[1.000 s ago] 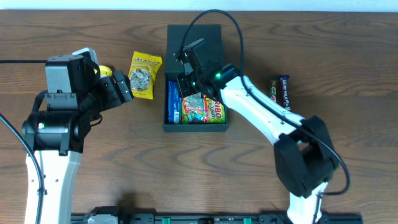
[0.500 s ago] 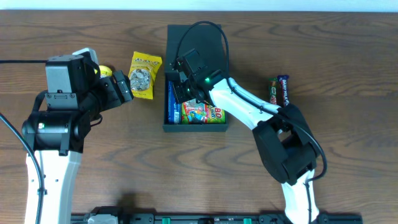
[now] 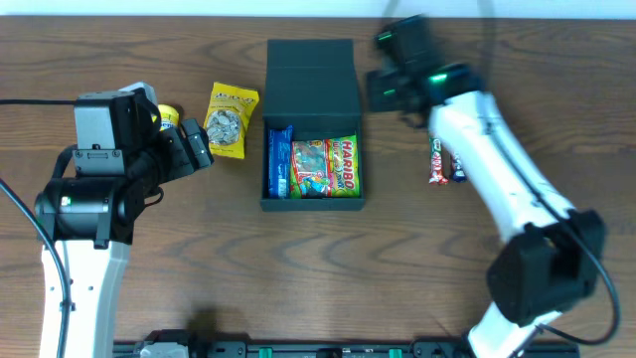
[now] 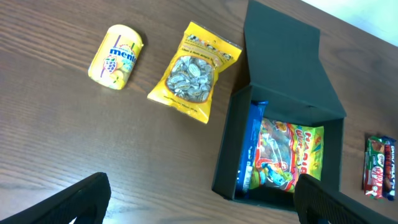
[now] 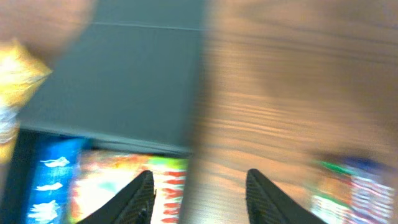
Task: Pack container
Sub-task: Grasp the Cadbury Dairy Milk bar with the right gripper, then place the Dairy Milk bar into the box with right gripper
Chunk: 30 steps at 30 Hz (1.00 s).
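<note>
The container (image 3: 312,68) is a dark box with its flap lid open toward the back; it also shows in the left wrist view (image 4: 286,74) and blurred in the right wrist view (image 5: 124,81). Inside lie a Haribo bag (image 3: 326,167) and a blue packet (image 3: 279,159). A yellow seed packet (image 3: 231,119) and a yellow Mentos pack (image 4: 115,56) lie left of the box. A dark chocolate bar (image 3: 455,149) and a red bar (image 3: 436,159) lie to its right. My left gripper (image 4: 199,208) is open and empty left of the box. My right gripper (image 5: 198,193) is open and empty, above the box's right back edge.
The table is brown wood (image 3: 318,268). The left arm's body (image 3: 94,189) stands at the left side. The right arm (image 3: 497,169) stretches from the front right across the two bars. A black rail (image 3: 328,348) runs along the front edge.
My right gripper has lifted out of the box and swung back and to the right, open and empty. The Haribo bag stays in the box. The left arm has not moved.
</note>
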Each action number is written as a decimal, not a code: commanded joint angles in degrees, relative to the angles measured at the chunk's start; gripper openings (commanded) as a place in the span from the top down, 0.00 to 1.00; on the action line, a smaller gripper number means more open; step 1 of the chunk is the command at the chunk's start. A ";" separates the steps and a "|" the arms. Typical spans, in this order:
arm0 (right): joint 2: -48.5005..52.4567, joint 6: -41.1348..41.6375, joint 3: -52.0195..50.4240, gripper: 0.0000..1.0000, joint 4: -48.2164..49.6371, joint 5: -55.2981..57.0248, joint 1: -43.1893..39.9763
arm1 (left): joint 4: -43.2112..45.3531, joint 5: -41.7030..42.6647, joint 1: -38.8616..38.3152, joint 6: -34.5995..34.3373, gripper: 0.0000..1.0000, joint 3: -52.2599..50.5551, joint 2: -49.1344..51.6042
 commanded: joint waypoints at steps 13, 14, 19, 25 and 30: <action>11.74 -3.69 -5.03 0.59 -5.90 8.35 -14.38 | 1.42 -0.48 0.28 -0.22 0.05 0.35 0.48; 11.74 -3.69 -5.38 0.59 -5.40 8.35 -14.71 | 1.49 -0.46 0.28 -0.22 0.05 0.35 0.61; 11.76 -4.09 -8.72 0.59 -1.77 6.82 -15.80 | 1.70 -0.46 0.28 -0.24 0.05 0.35 1.05; 11.76 -4.61 -13.75 0.59 2.49 6.01 -15.80 | 2.47 -0.42 0.28 -0.24 0.05 0.35 1.05; 11.76 -4.59 -16.11 0.63 4.13 5.99 -16.28 | 2.89 -0.39 0.28 -0.24 0.05 0.35 1.05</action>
